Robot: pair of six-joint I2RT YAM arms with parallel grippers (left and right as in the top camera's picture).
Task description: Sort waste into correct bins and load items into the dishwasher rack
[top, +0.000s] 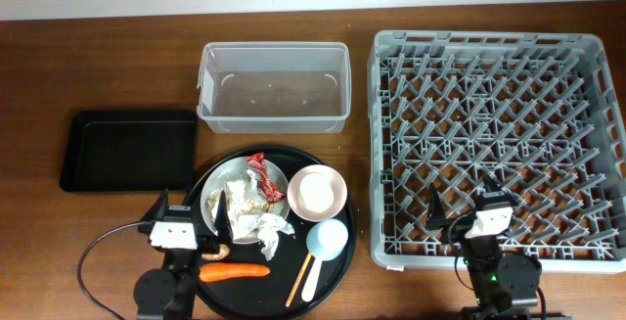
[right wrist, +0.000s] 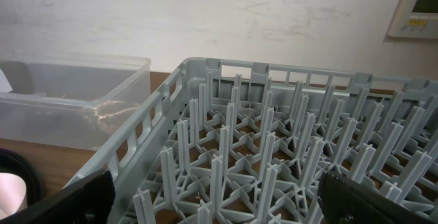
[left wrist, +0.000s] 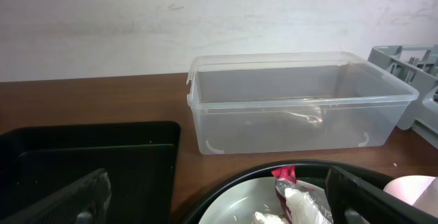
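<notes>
A round black tray (top: 337, 251) holds a white plate (top: 217, 195) with a crumpled tissue (top: 266, 226), a red wrapper (top: 262, 174) and rice scraps. Beside it are a white bowl (top: 316, 192), a light blue cup (top: 327, 239), a thin brown stick, a white utensil (top: 309, 279), an orange carrot (top: 235, 271) and a brown lump (top: 215, 253). The clear tub (top: 274, 87) and black rectangular tray (top: 127, 150) stand empty. The grey rack (top: 497, 142) is empty. My left gripper (top: 192, 220) is open over the plate's left edge. My right gripper (top: 465, 205) is open over the rack's front half.
The wooden table ends at a white wall behind the clear tub (left wrist: 294, 104) and rack (right wrist: 287, 148). The black rectangular tray (left wrist: 82, 162) lies left of the round tray. The wrapper (left wrist: 287, 179) shows in the left wrist view. Black cables run by the left arm's base.
</notes>
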